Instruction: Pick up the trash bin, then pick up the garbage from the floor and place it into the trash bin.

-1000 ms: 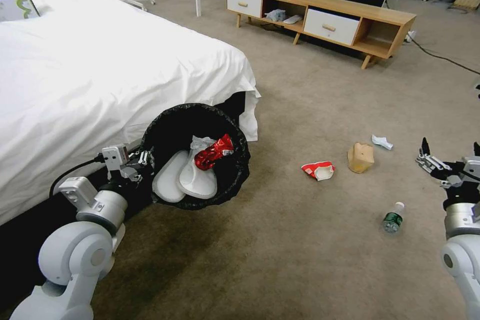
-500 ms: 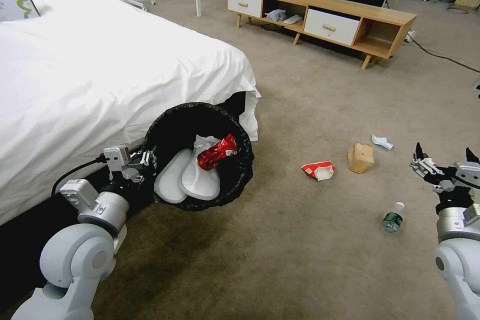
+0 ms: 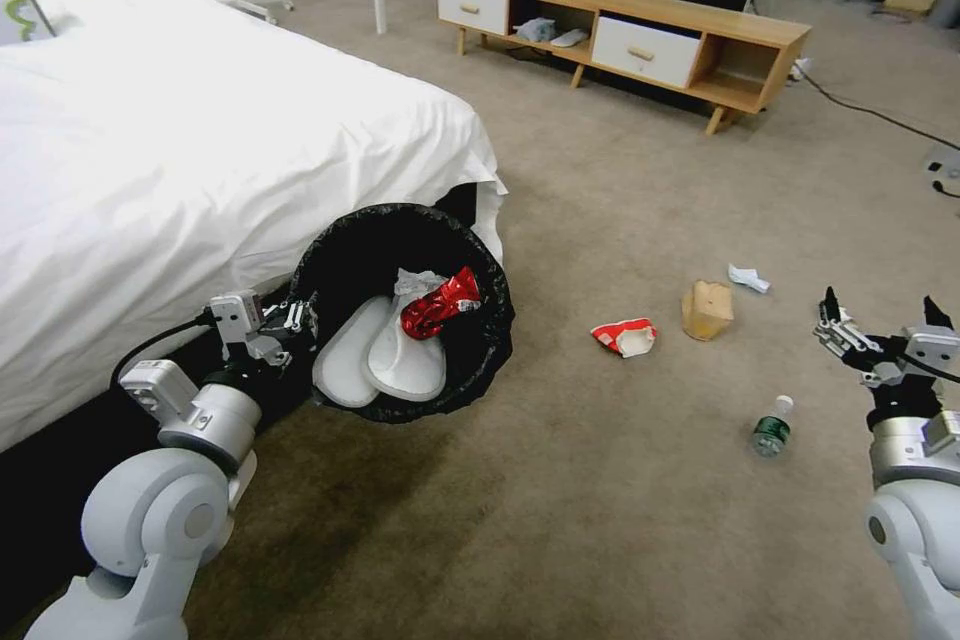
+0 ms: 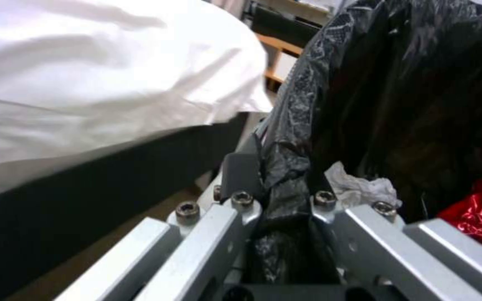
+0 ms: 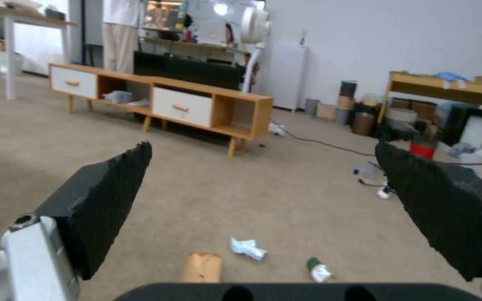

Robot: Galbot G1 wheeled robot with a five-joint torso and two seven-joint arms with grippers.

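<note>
The trash bin is held off the floor beside the bed, tilted so its mouth is turned toward the head camera; its black-lined rim is clamped by the left hand, as is confirmed in the left wrist view, where the liner is pinched between the fingers. A crushed red wrapper, a tissue and two flat white slippers are seen inside.

The right hand is held spread wide and empty above the carpet. The bottle lies nearest it, with the paper bag, the paper cup and a tissue farther off.

The bottle is probably best taken next. The hand should be lowered squarely over its body, across the long axis, and the bin kept from tipping further, lest the contents spill.
</note>
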